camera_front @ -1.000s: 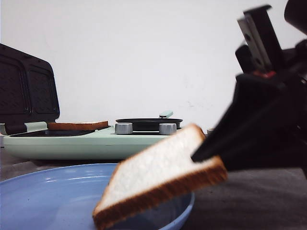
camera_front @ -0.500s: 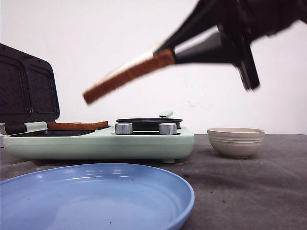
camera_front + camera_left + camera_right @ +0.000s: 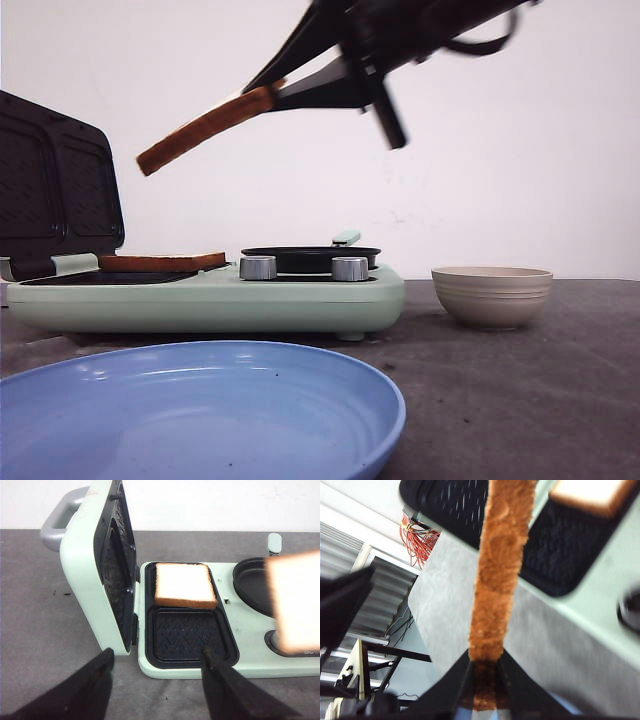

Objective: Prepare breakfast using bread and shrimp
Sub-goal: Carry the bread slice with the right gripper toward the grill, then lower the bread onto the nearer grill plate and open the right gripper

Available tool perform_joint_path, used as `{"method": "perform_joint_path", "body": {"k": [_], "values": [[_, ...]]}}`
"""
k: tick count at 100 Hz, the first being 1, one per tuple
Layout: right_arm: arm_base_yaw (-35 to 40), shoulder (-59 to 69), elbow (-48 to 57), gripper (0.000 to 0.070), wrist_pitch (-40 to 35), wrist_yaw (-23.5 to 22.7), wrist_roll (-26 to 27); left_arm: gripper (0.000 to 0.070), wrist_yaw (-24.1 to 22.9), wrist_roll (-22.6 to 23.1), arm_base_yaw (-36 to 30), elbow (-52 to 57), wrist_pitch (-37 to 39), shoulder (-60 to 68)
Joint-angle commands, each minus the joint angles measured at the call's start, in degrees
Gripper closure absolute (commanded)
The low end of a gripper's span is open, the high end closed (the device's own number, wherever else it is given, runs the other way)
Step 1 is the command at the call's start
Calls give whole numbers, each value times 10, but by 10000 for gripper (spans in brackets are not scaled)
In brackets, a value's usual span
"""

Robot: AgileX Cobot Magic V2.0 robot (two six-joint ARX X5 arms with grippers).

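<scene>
right gripper (image 3: pixel 268 92): fingers clamped on one edge of the carried bread slice (image 3: pixel 205 130), high over the sandwich maker (image 3: pixel 210 300).
carried slice: hangs out from the fingers toward the robot's left, far end tilted down; long axis runs along the appliance, fingers to open lid (image 3: pixel 55 185). In the right wrist view it shows edge-on, crust only (image 3: pixel 500 570).
second bread slice: lying flat in the far well of the open press (image 3: pixel 184 585), crust edge visible from the front.
target, my guess: the empty ribbed well (image 3: pixel 187 637) just beside the seated slice, or on top of that slice; can't tell which from here.
key relation: the slice's free end is over the press side, above the seated slice. Next move is likely down plus levelling the slice.
left gripper (image 3: pixel 157 680): fingers apart, holding nothing, looking down at the press from the near side. Nearer the wells, but empty.
shrimp: not visible in any view.
obstacles: the upright lid stands just beyond the slice's far end, so overshoot left would hit it. Knobs (image 3: pixel 258 267) and round pan (image 3: pixel 310 255) sit below the fingers.
others: blue plate (image 3: pixel 330 385) up front, beige bowl (image 3: pixel 491 295) on the worktop (image 3: pixel 520 400), both off the path.
</scene>
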Motion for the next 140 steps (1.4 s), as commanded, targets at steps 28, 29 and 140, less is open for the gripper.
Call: {"method": "perform_joint_path", "body": {"k": [28, 29, 140], "values": [[32, 194, 188, 700, -3, -9, -10, 375, -20, 4, 0, 4, 5, 2], [33, 199, 193, 700, -3, -9, -10, 375, -20, 4, 0, 4, 5, 2], [88, 301, 276, 700, -49, 96, -11, 375, -20, -4, 0, 4, 6, 2]]}}
